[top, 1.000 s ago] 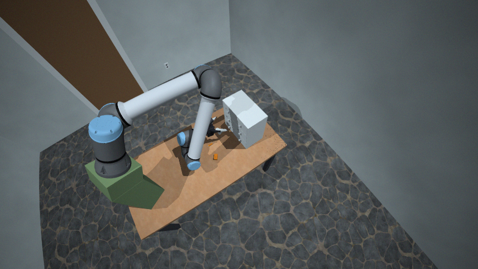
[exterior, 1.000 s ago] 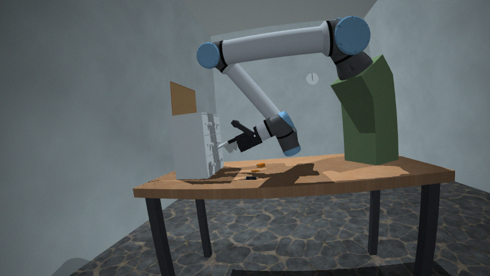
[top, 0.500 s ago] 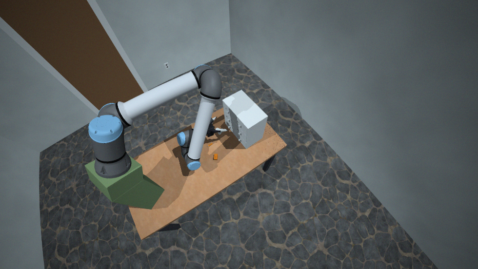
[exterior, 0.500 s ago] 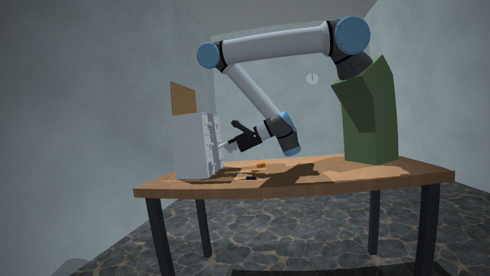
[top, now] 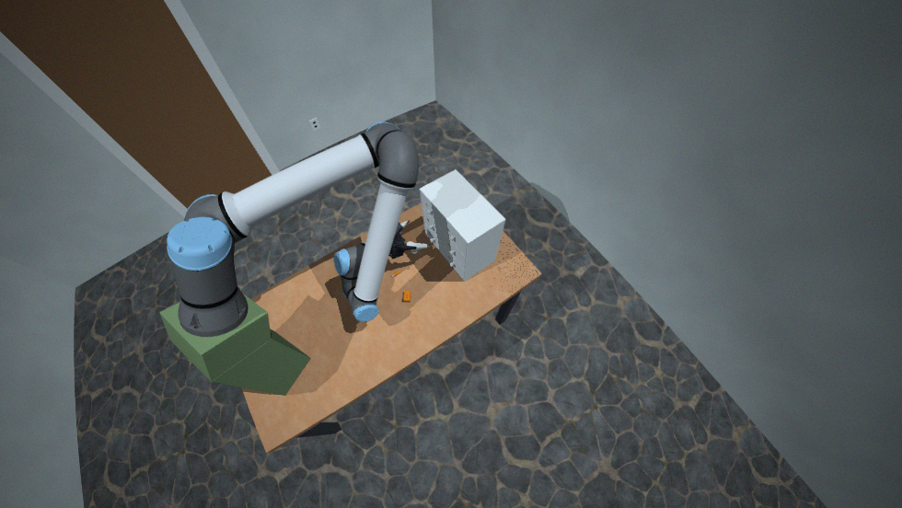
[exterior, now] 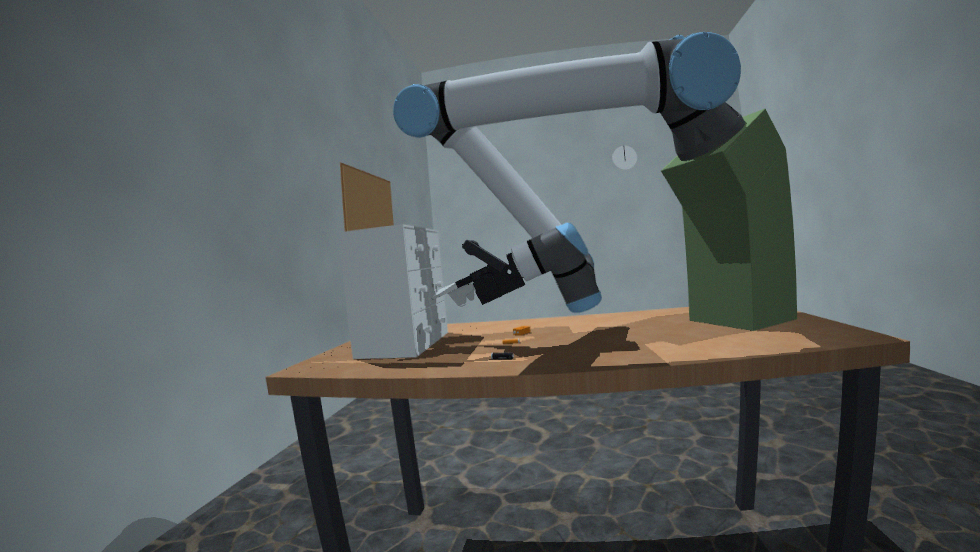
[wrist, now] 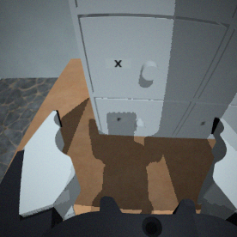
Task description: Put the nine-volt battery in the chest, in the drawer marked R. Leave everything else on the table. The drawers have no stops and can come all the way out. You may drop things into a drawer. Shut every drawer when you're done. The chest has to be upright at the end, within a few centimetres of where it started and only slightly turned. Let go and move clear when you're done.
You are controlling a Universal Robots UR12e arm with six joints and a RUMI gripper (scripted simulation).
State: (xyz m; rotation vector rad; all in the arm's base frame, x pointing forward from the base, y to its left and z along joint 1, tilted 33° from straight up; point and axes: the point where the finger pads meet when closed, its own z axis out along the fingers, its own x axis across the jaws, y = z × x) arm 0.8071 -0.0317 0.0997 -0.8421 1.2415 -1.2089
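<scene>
On the table: the wooden tabletop (top: pixel 378 353) (exterior: pixel 754 349) (wrist: pixel 82 124) carries a white chest (top: pixel 464 204) (exterior: pixel 377 294) (wrist: pixel 129 43), upright at the end opposite the arm's green pedestal (top: pixel 252 315) (exterior: pixel 774 274).
Tabletop finish: warm brown, crossed by shadows of arm and chest; dark specks mark the surface beside the chest.
Small items: an orange block (top: pixel 406 295) (exterior: pixel 521 330), a thinner orange piece (top: pixel 396 272) (exterior: pixel 510 341) and a small black item (exterior: pixel 502 355) lie apart from one another, in front of the chest.
Nine-volt battery: identity cannot be confirmed at this scale; which of the small items it is cannot be told.
Drawers: visible fronts seated in the chest. One drawer front (wrist: pixel 99 77) is marked X, with a round knob (wrist: pixel 149 70); the marks below are too small to read.
Gripper (top: pixel 416 235) (exterior: pixel 449 296) (wrist: pixel 136 114): fingers spread wide, nothing held, above the tabletop and near the drawer fronts.
Floor (top: pixel 536 409) (exterior: pixel 548 452) (wrist: pixel 17 103): irregular dark stone with paler joints.
Walls: mottled blue-grey; fitted with an outlet (top: pixel 315 123), a round clock (exterior: pixel 624 157) and a brown board (exterior: pixel 366 197).
Brown panel (top: pixel 144 94): framed by pale trim.
Table legs: dark, square-sectioned, standing on the stone.

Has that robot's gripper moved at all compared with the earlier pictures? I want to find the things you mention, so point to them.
No, not visibly: the gripper (top: pixel 415 235) (exterior: pixel 449 293) (wrist: pixel 136 114) keeps the same spot just in front of the white chest (top: pixel 464 204) (exterior: pixel 377 294) (wrist: pixel 124 43), which stands unchanged.
</scene>
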